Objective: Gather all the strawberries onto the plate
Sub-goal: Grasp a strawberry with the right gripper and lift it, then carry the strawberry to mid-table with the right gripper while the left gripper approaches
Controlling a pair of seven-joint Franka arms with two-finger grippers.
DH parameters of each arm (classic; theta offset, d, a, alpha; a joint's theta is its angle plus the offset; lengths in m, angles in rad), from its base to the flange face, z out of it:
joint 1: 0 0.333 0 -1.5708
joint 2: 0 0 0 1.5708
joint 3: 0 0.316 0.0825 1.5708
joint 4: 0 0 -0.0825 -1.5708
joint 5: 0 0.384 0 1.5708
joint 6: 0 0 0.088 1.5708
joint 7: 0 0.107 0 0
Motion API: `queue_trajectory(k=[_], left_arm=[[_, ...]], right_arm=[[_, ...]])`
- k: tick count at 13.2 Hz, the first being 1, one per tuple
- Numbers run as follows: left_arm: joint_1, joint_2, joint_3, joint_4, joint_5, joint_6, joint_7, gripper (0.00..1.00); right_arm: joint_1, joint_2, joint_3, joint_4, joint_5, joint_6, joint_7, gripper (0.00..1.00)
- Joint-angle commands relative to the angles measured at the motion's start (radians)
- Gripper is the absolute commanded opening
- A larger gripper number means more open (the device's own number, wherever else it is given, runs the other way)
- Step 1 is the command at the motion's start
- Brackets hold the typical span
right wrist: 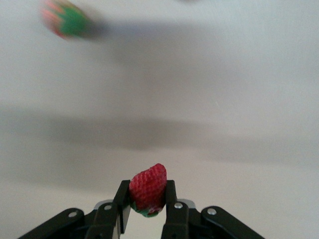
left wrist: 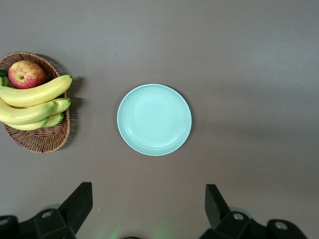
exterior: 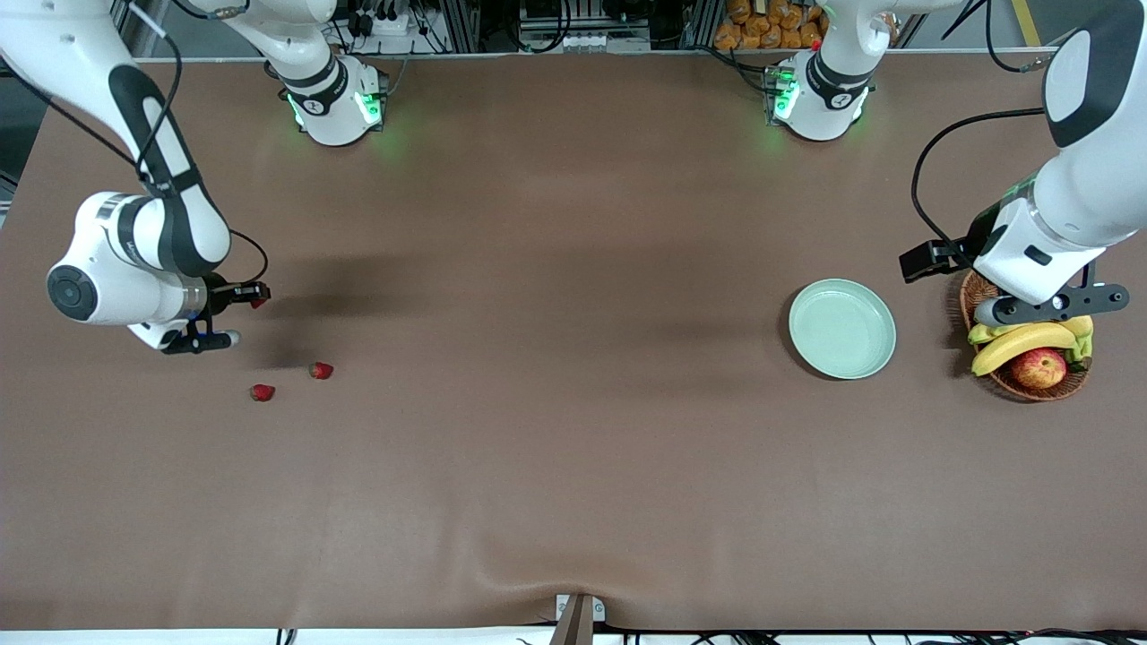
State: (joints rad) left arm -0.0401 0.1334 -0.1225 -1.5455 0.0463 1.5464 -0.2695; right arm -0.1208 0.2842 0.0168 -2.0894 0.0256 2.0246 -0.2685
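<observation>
Three strawberries, none on the plate (exterior: 842, 328): that shallow, glossy mint-green round dish lies bare toward the left arm's end of the table. Beside it a brown wicker basket (exterior: 1024, 387) holds bananas (exterior: 1021, 342) and an apple (exterior: 1039, 367). The left gripper (left wrist: 147, 206) hangs spread wide over the basket, waiting. The right gripper (right wrist: 145, 209) pinches one bumpy red strawberry (right wrist: 148, 186) at the right arm's end; two loose strawberries (exterior: 321, 370) (exterior: 262, 392) lie on the brown tabletop nearby.

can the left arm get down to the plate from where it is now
Probably yes. The left gripper hangs open over the basket, right beside the plate. The plate holds nothing, and nothing stands between them. The right gripper is shut on a strawberry.
</observation>
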Motion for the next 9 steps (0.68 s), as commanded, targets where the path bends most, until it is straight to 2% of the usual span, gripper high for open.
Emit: queue_trajectory(k=[1,3,5,9], left_arm=[[-0.001,0.002,-0.005,0.028,-0.008,-0.017,-0.016,1.00],[-0.001,0.000,-0.005,0.028,-0.006,-0.017,-0.014,1.00],[-0.001,0.000,-0.006,0.042,-0.008,-0.016,-0.002,1.00],[0.017,-0.018,-0.005,0.058,-0.008,-0.016,0.012,1.00]], right_arm=[[0.065,-0.011,0.014,0.145,0.002,-0.078,-0.006,0.00],[0.145,0.007,0.014,0.218,0.008,-0.069,0.005,0.00],[0.213,0.042,0.012,0.274,0.057,-0.049,0.008,0.00],[0.326,0.180,0.012,0.423,0.155,0.038,0.008,0.00]])
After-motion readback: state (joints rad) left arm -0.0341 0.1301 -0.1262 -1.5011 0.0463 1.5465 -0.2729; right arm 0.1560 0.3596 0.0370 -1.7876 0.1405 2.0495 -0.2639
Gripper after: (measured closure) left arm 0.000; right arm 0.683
